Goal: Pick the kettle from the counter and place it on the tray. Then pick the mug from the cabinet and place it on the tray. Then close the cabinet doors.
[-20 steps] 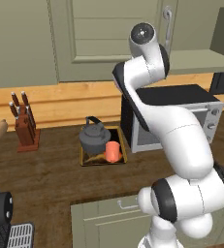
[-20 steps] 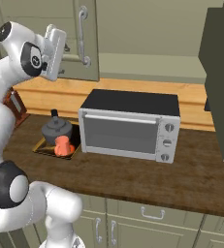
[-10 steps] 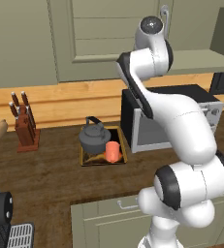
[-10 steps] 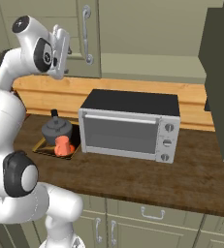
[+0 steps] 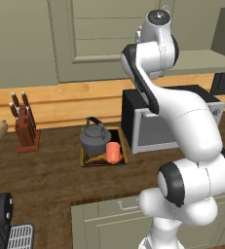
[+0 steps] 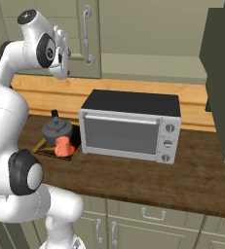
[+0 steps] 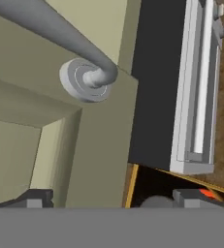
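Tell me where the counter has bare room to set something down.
Free: the counter stretch between the knife block and the tray, the strip in front of the tray, and the wide front band before the microwave, running right. Crowded: the tray itself, where the kettle and mug sit close together, tight beside the microwave.

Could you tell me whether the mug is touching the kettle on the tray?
Cannot tell. In the left base view the mug overlaps the kettle; no gap or contact shows plainly.
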